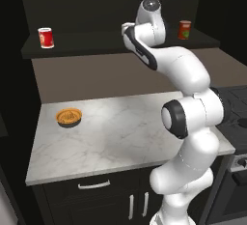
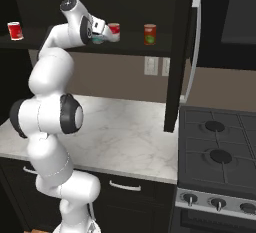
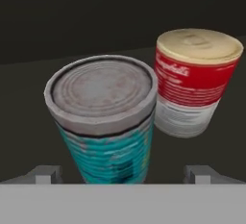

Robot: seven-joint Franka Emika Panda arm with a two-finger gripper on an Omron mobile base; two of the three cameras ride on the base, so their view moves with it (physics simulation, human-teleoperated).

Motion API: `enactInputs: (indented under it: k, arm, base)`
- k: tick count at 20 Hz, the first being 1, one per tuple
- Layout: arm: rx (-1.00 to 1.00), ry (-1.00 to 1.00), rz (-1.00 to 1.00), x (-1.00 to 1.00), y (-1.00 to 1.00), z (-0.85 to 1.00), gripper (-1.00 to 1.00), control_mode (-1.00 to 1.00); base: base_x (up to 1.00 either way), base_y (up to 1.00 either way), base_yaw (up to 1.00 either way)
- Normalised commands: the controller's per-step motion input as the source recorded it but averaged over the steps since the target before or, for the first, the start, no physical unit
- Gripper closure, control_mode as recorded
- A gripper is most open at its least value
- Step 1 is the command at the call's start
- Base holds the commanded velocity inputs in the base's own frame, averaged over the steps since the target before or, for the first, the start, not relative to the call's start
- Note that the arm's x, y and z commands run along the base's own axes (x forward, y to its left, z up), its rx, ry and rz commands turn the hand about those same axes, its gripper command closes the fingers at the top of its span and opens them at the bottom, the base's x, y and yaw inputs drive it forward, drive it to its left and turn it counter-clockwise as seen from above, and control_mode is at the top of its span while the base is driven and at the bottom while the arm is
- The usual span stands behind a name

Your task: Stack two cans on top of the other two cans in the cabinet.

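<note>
In the left base view a white marble counter [image 1: 120, 132] runs across the middle, with a small orange bowl [image 1: 69, 117] on its left part and black drawers and doors with silver handles [image 1: 103, 200] below it. Behind the counter is a brown wall panel, and above that the black open cabinet [image 1: 96, 45] with its dark shelf board. The bright red can [image 1: 46, 37] stands upright at the shelf's left end, and the dark red-orange can [image 1: 184, 30] stands upright near the right end; the white arm rises between them and reaches into the cabinet. In the right base view a black stove [image 2: 217, 147] with round burners and knobs sits to the right of the counter, and a pale wall outlet [image 2: 151, 65] shows on the brown panel. On the shelf, the red-and-white can [image 2: 114, 32] stands just beside the hand, well apart from the bright red can at the far left. In the hand view the teal-blue can [image 3: 103, 122] stands upright on the dark shelf, close and between the two fingertips [image 3: 45, 174] of the gripper [image 3: 122, 175], which are spread wide on either side without clamping it. The red-and-white can stands just behind it to the right; whether they touch cannot be told.
</note>
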Motion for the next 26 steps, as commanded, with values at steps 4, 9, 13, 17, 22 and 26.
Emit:
enactInputs:
  k: [4,9,13,17,22,26]
  arm:
    - [0.00,0.00,-0.02,0.11,0.00,-0.05,-1.00,-1.00]
    - [0.00,0.00,-0.02,0.08,0.00,-0.01,-1.00,-1.00]
    - [0.00,0.00,-0.02,0.08,0.00,0.00,-1.00,-1.00]
    - [0.00,0.00,-0.02,0.08,0.00,0.00,-1.00,-1.00]
    - [0.00,0.00,-0.02,0.05,0.00,-0.02,-1.00,-1.00]
    - [0.00,0.00,-0.01,0.01,0.00,-0.04,1.00,-1.00]
  base:
    - [0.00,0.00,0.00]
    - [0.00,0.00,0.00]
    - [0.00,0.00,0.00]
    - [0.00,0.00,0.00]
    - [0.00,0.00,0.00]
    - [0.00,0.00,0.00]
